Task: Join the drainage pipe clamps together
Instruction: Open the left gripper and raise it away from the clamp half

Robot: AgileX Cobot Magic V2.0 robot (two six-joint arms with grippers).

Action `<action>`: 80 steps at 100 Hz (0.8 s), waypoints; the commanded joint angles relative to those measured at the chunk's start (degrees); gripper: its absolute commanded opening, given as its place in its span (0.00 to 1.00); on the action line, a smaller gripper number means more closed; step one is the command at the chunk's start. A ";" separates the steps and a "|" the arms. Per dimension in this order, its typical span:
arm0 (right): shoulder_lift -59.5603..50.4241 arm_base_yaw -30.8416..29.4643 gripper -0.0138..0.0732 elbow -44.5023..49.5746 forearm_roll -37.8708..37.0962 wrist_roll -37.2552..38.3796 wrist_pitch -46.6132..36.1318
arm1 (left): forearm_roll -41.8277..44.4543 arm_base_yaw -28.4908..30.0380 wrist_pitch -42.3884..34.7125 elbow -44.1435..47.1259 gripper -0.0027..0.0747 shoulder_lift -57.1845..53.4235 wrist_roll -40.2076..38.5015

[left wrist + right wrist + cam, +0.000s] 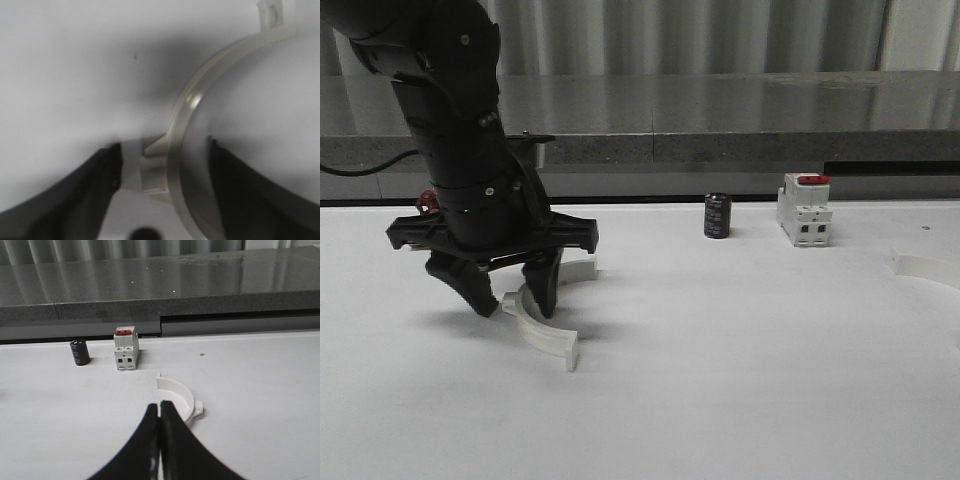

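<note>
One white half-ring drainage pipe clamp (548,334) lies flat on the white table at the left. My left gripper (515,303) is lowered over it and open, one black finger on each side of the band. In the left wrist view the clamp's band and small ear (176,131) run between the two fingers (102,172), with a gap on both sides. The other drainage pipe clamp (925,268) rests at the table's far right edge. In the right wrist view it (179,394) lies just beyond my right gripper (160,406), which is shut with nothing in it.
A white boxy breaker with a red top (804,208) and a small black cylinder (717,216) stand at the back of the table, in front of a grey stone ledge (720,148). Both also show in the right wrist view, the breaker (125,347) and the cylinder (79,352).
</note>
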 commanded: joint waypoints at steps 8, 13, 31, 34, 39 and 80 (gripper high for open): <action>-0.85 -0.02 0.08 -0.96 -0.25 -0.15 -4.61 | -0.26 -0.47 -0.04 -2.55 0.94 -3.30 -0.62; -0.85 -0.02 0.08 -0.96 -0.25 -0.15 -4.61 | -0.26 -0.52 -0.04 -2.96 0.92 -4.01 -0.62; -0.85 -0.02 0.08 -0.96 -0.25 -0.15 -4.61 | -0.26 -0.52 -1.24 -3.26 0.89 -8.56 -0.62; -0.85 -0.02 0.08 -0.96 -0.25 -0.15 -4.61 | -0.26 -0.52 -1.23 -3.26 0.89 -9.54 -0.07; -0.85 -0.02 0.08 -0.96 -0.25 -0.15 -4.61 | -0.15 -0.52 -1.32 -3.26 0.89 -11.65 0.48; -0.85 -0.02 0.08 -0.96 -0.25 -0.15 -4.61 | 3.30 5.90 -2.56 4.12 0.89 -31.39 3.02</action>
